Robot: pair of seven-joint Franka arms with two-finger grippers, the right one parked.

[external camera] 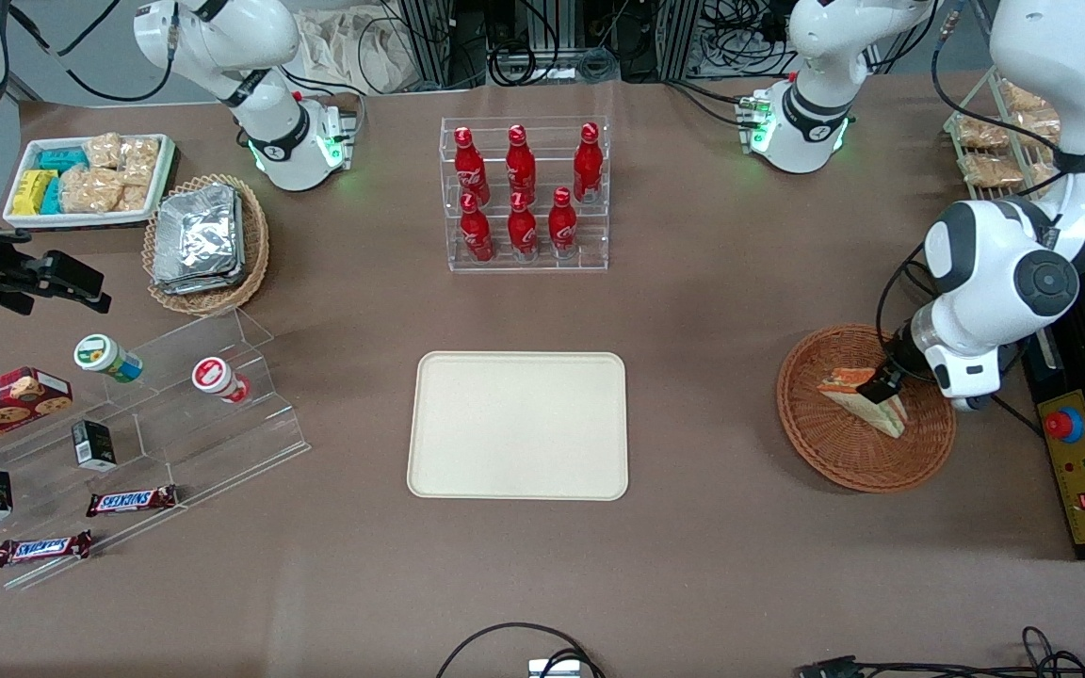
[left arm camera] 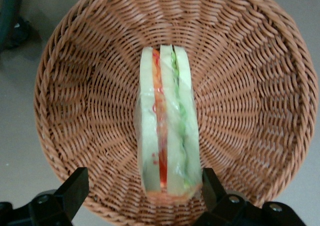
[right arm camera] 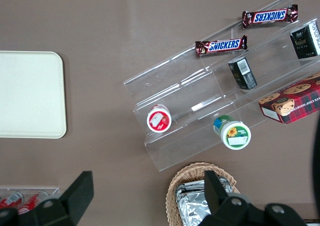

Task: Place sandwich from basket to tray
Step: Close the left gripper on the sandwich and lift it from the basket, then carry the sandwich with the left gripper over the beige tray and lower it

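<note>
Sandwich [left arm camera: 168, 123] lies in basket [left arm camera: 75, 86], film-wrapped. Gripper [left arm camera: 145, 188] low over it, fingers spread wide, neither touching crust end. Looks light, squashy, slippery; squeeze bread faces gently mid-wedge. Tray [external camera: 518, 424] waits empty.

You have a bottle rack [external camera: 524, 132] holding six red bottles [external camera: 521, 162] at top centre of the frame. In the upper corner at the parked arm's end sit a white snack tray [external camera: 81, 219] and, just beside it, a foil-pack basket [external camera: 257, 252]. Lower in the frame, an acrylic shelf [external camera: 251, 443] carries two Snickers bars [external camera: 131, 500], two cups [external camera: 109, 358] and a cookie box [external camera: 1, 400].
</note>
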